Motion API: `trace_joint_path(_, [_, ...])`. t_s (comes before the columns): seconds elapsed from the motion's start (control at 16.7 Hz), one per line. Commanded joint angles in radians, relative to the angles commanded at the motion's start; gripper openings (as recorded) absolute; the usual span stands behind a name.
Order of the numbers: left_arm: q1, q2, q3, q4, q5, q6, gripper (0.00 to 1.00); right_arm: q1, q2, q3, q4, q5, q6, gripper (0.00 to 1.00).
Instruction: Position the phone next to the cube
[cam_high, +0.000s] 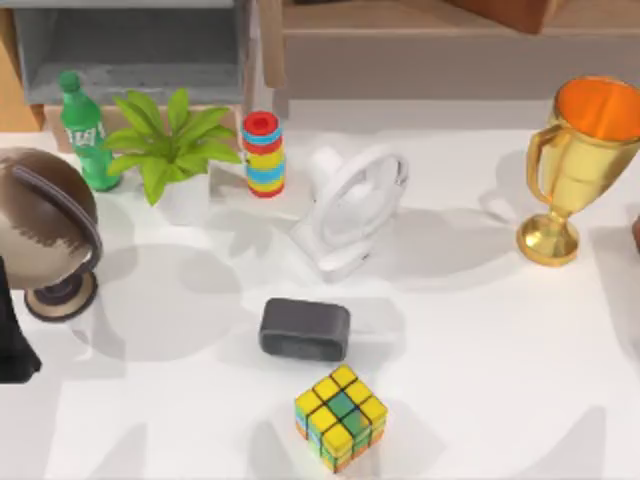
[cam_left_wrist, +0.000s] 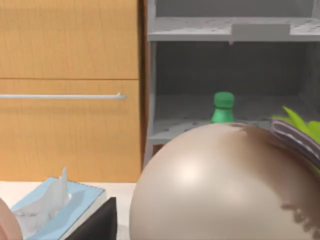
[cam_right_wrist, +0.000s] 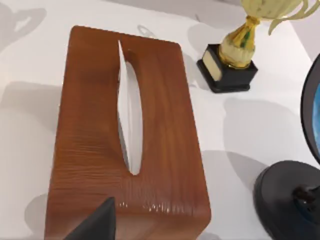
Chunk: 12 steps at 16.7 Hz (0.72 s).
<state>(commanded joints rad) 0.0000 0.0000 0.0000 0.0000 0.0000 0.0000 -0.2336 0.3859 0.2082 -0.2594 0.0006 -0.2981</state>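
Two grippers, grip width impossible to tell: left gripper (cam_left_wrist: 96, 224) just in front of a glossy brown globe (cam_left_wrist: 220, 185), right gripper (cam_right_wrist: 96, 222) above a wooden tissue box (cam_right_wrist: 95, 125). The yellow, green and orange tiled puzzle cube (cam_high: 340, 418) lies well apart from both, near a dark grey rounded block (cam_high: 305, 330).

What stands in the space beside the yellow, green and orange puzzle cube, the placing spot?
A dark grey rounded block lies just behind the puzzle cube, toward the white table's far side, apart from it. Nothing visible stands at the cube's left or right.
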Motion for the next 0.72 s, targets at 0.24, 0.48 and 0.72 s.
trace_joint_path(0.24, [0.000, 0.000, 0.000, 0.000, 0.000, 0.000, 1.00, -0.185, 0.382, 0.156, -0.215, -0.002, -0.234, 1.00])
trace_joint_path(0.48, [0.000, 0.000, 0.000, 0.000, 0.000, 0.000, 1.00, -0.356, 0.717, 0.302, -0.413, -0.001, -0.451, 1.00])
trace_joint_path(0.72, [0.000, 0.000, 0.000, 0.000, 0.000, 0.000, 1.00, -0.478, 0.926, 0.416, -0.545, 0.000, -0.608, 1.00])
